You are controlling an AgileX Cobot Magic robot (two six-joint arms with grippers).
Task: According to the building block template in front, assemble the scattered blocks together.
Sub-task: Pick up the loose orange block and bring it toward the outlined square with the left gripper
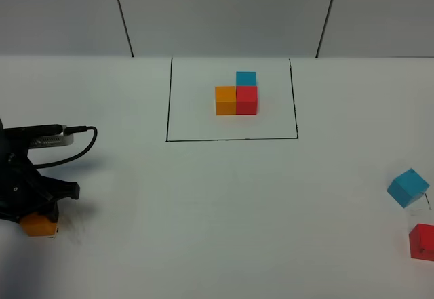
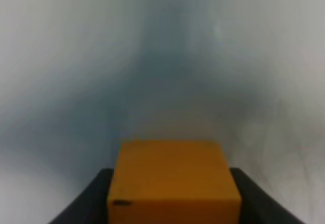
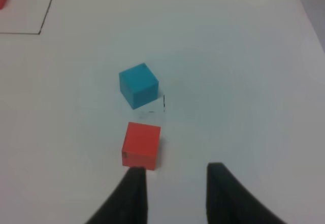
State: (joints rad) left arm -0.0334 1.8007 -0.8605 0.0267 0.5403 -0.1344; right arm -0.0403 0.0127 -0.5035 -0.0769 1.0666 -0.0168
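Orange cube (image 2: 173,181) sits clamped, seemingly, between left fingers (image 2: 94,204); right fingers (image 3: 133,199) apart beside red cube (image 3: 141,145).

Lab: white tbl (image 1: 203,245), grey panel wall (image 1: 224,14).

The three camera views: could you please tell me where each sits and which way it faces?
Exterior high: mounted high, facing down at the table and framed template; the left end effector shows at left.
Left wrist: on the left arm, facing the orange block between its fingers.
Right wrist: on the right arm, facing past the open right end effector to the red block and blue block.
Shared: exterior high and right wrist both show those blocks.
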